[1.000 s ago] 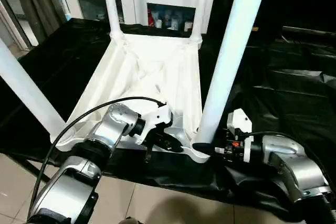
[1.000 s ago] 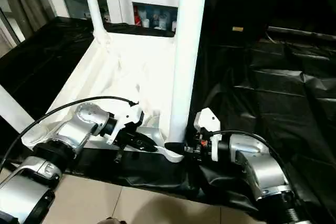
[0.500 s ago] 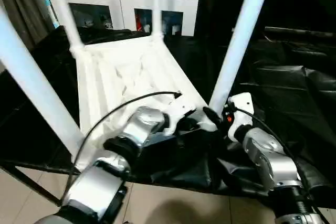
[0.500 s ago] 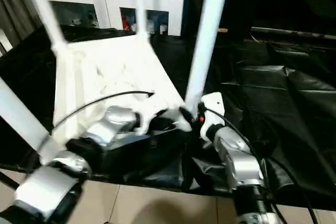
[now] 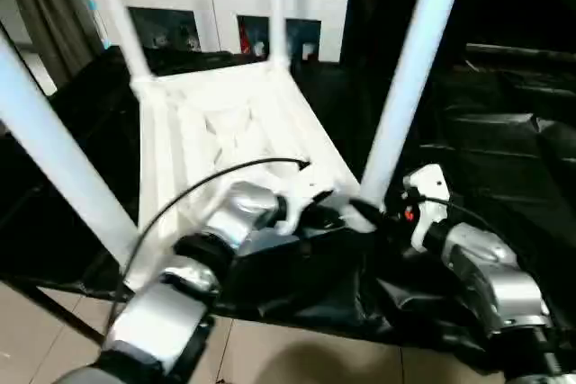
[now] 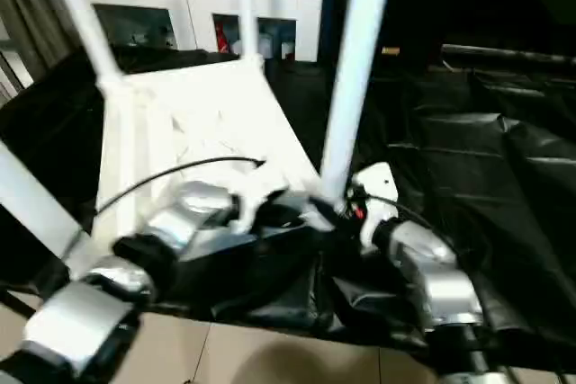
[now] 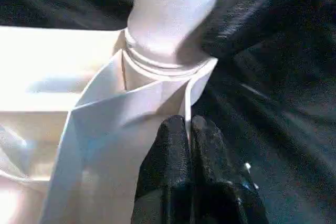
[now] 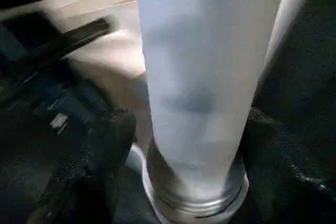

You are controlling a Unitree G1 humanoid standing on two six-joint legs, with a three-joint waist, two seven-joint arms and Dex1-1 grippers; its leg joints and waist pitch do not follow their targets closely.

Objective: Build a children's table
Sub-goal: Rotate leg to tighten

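The children's table lies upside down on black cloth, its ribbed white top facing up and its four legs standing in the corner sockets. My left gripper is at the near right corner, shut on the thin rim of the top just beside the socket. The near right leg rises right there. My right gripper is open around the base of that leg. One of its fingers stands on each side, with a narrow gap to the leg.
A white cabinet with glass doors stands behind the table. Black cloth covers the work surface and is bunched up at the front edge. Tiled floor lies below. A curtain hangs at far left.
The table top has swung, its near right corner going away from me and the far legs leftward. My right gripper's fingers have widened around the leg. The left grip is unchanged.
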